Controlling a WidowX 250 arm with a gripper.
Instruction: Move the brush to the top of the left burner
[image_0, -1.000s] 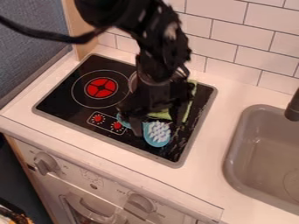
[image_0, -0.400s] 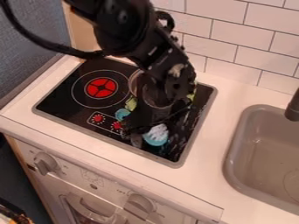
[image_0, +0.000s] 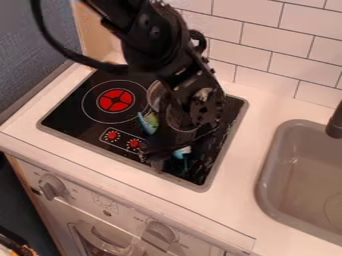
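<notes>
An end effector (image_0: 165, 154) hangs over the lone brush (image_0: 178, 154) at about 5 o'clock on the stove (image_0: 77, 112); whether it is apart, together or clamped cannot be told. Blue parts of the brush show at both sides of the wrist, beside one green patch (image_0: 153, 121). The single black arm (image_0: 157, 55) slants in from 11 o'clock, then bends down over the stove. One red burner (image_0: 115, 101) sits at 10 o'clock, two red knobs (image_0: 133, 143) at 7, one sink (image_0: 262, 180) at 4.
</notes>
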